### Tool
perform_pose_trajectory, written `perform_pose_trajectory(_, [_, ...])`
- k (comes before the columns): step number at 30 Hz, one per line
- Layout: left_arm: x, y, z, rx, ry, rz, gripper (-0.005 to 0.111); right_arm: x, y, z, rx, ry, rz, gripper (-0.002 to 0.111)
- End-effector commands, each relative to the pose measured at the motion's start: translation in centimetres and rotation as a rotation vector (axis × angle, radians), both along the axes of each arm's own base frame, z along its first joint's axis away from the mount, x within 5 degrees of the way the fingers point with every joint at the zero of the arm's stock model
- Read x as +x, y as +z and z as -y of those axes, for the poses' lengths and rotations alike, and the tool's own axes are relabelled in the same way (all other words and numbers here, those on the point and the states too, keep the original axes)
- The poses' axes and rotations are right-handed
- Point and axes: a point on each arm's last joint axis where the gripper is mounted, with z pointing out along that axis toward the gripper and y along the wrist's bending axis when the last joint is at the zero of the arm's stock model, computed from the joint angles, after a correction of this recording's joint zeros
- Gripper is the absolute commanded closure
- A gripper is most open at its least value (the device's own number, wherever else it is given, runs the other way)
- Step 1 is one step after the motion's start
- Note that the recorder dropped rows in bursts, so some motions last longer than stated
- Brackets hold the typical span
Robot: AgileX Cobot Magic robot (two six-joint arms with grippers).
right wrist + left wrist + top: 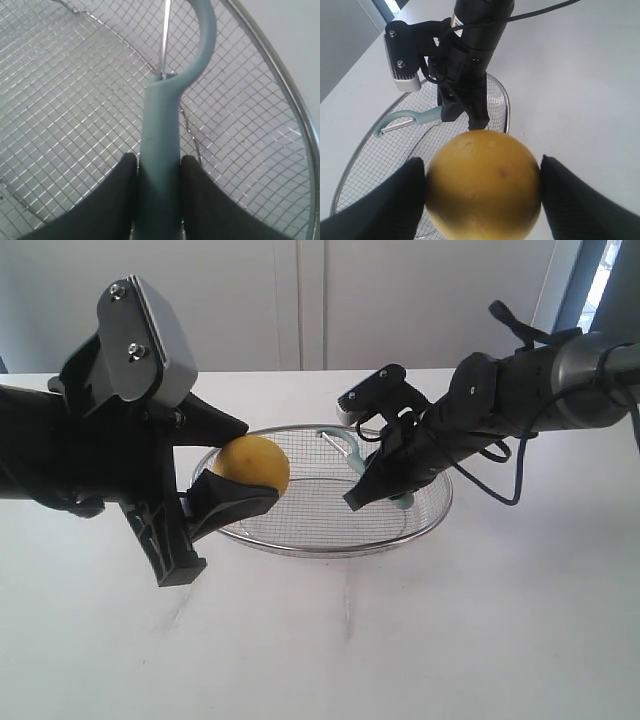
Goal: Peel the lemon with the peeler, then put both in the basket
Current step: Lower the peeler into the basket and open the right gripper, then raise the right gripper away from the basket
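White tabletop (pixel 320 640) fills the foreground. The left gripper (pixel 243 468) clamps the lemon (pixel 258 462) high in front of the basket. The lemon looks firm, smooth and likely slippery, so grip across its middle. Beyond, the right gripper (pixel 362 492) pinches the light, stiff peeler (pixel 347 446) by its handle, low inside the basket. The right wrist view shows that pinch.

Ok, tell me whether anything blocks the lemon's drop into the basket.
Nothing visible does. The left gripper holds the lemon high in front of the basket's left side, where the mesh is bare; the right gripper and the peeler occupy the basket's right side, clear of it.
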Motion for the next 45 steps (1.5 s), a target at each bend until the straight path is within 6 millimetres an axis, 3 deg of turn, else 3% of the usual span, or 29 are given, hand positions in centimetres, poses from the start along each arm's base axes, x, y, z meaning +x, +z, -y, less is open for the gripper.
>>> perform_pose_trajectory(1, [-0.2,0.2,0.0,-0.022,-0.002,-0.017,0.107,0.2,-0.2,-0.1,-0.005,0.004,0.013,0.108])
perform_pose_trajectory(14, [-0.2,0.2,0.0,-0.022,-0.002,-0.017,0.107,0.4,-2.0,-0.2,-0.017,0.001,-0.02,0.106])
perform_pose_trajectory(17, [-0.2,0.2,0.0,-0.022,-0.002,-0.017,0.107,0.5,-2.7,-0.2,-0.024,0.0,-0.034,0.09])
perform_pose_trajectory(19, [-0.2,0.2,0.0,-0.022,-0.002,-0.017,0.107,0.6,-2.4,-0.3,-0.02,0.0,-0.032,0.07])
perform_pose_trajectory(23, [-0.2,0.2,0.0,-0.022,-0.002,-0.017,0.107,0.6,-1.4,-0.3,-0.01,-0.001,-0.005,0.048])
perform_pose_trajectory(26, [-0.2,0.2,0.0,-0.022,-0.002,-0.017,0.107,0.2,2.3,-0.1,0.028,-0.004,0.074,0.044])
perform_pose_trajectory(28, [-0.2,0.2,0.0,-0.022,-0.002,-0.017,0.107,-0.6,5.9,0.2,0.062,-0.001,0.15,0.045])
perform_pose_trajectory(29, [-0.2,0.2,0.0,-0.022,-0.002,-0.017,0.107,-1.6,8.7,0.5,0.092,0.0,0.192,0.045])
perform_pose_trajectory(32, [-0.2,0.2,0.0,-0.023,-0.003,-0.02,0.107,-4.4,13.3,1.3,0.153,-0.005,0.19,0.047])
perform_pose_trajectory(36, [-0.3,0.2,0.0,-0.044,0.01,-0.047,0.107,-10.3,18.8,3.2,0.185,0.046,0.137,0.104])
perform_pose_trajectory(38, [-0.3,0.2,0.1,-0.057,0.017,-0.072,0.107,-12.8,19.8,4.1,0.165,0.07,0.079,0.108])
perform_pose_trajectory(40, [-0.3,0.2,0.1,-0.074,0.034,-0.102,0.107,-14.0,20.3,4.7,0.198,0.04,0.12,0.108])
perform_pose_trajectory(45, [-0.1,0.2,0.0,-0.068,0.054,-0.089,0.107,-14.6,20.4,5.1,0.233,-0.003,0.159,0.108])
